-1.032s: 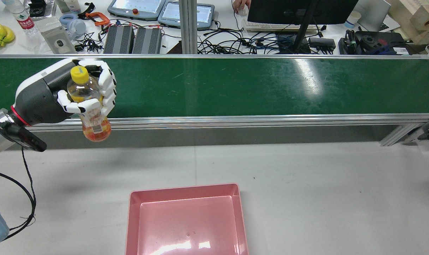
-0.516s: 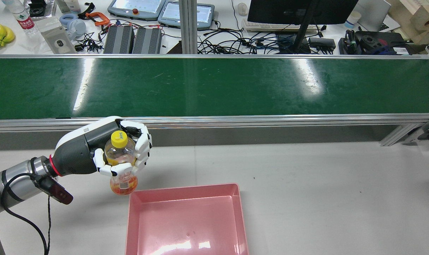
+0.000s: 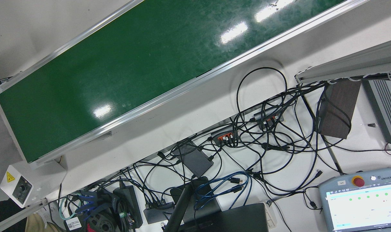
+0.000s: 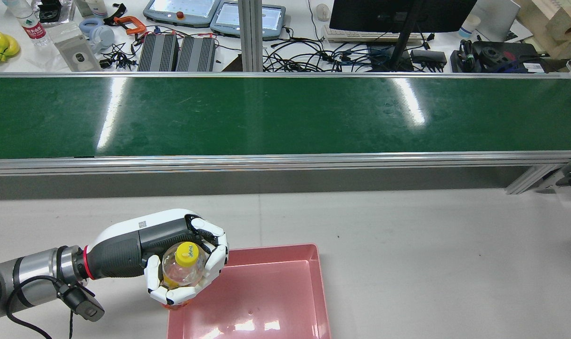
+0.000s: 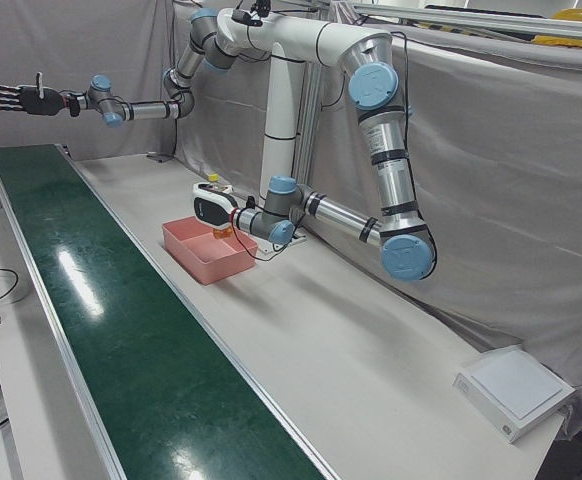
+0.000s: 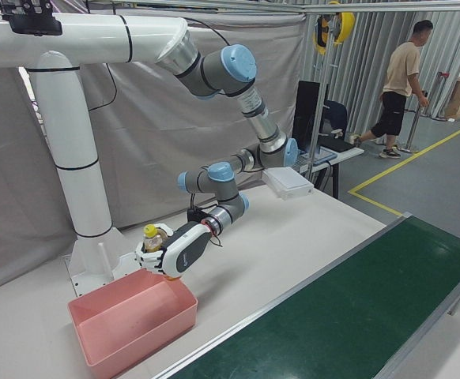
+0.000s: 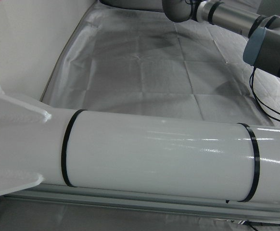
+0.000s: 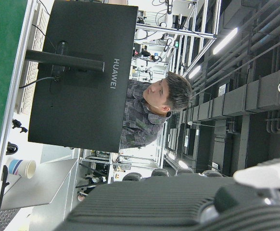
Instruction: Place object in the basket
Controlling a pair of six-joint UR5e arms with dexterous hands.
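A clear bottle (image 4: 185, 262) with a yellow cap and orange drink stands upright in my left hand (image 4: 163, 238), which is shut on it. The hand hovers low over the left rim of the pink basket (image 4: 266, 246). The left-front view shows the same hand (image 5: 209, 206) with the bottle (image 5: 213, 181) above the basket (image 5: 203, 252). In the right-front view the hand (image 6: 184, 249) holds the bottle (image 6: 152, 237) over the basket's (image 6: 127, 332) far corner. My right hand (image 5: 13, 97) is raised high beyond the belt's far end, open with fingers spread.
A long green conveyor belt (image 4: 285, 115) runs across the table beyond the basket. Behind it is a desk with cables, tablets and a monitor. A white box (image 5: 516, 390) lies at a table corner. A person (image 6: 400, 75) walks far off.
My left hand has carried the bottle from above the belt back and down to the basket's left rim, turning so the cap faces the camera.
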